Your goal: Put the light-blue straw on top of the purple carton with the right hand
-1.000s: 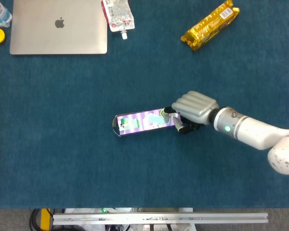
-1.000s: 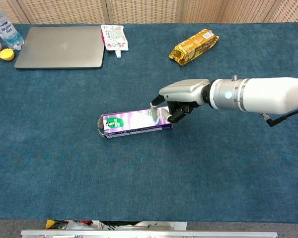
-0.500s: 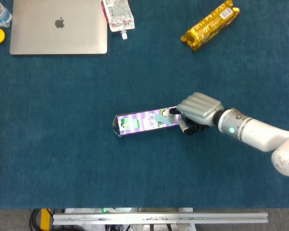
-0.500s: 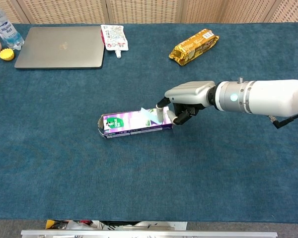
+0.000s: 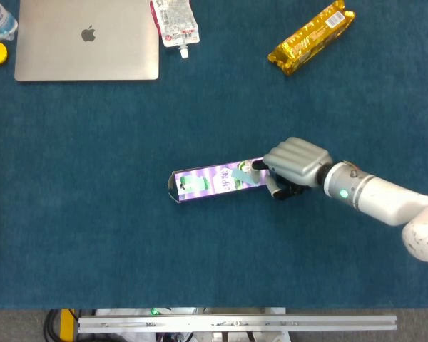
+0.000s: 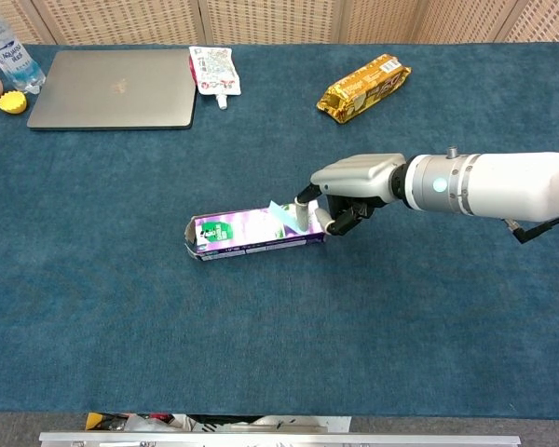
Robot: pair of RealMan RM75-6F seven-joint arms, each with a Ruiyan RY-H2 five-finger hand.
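Chest view: light-blue straw (image 6: 284, 215) lies on the purple carton (image 6: 252, 233) — your right hand (image 6: 349, 186) sits at the carton's end, fingertips at the straw. Grip or release — cannot tell; placement looks nearly done, only withdrawal left.

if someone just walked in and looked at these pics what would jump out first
The white right hand reaching in from the right to the purple carton, which lies on its side mid-table, with the light-blue straw resting on the carton's near end by the fingertips. After that, the shiny gold snack packet right of centre towards the back of the blue table and the closed silver laptop at the far left.
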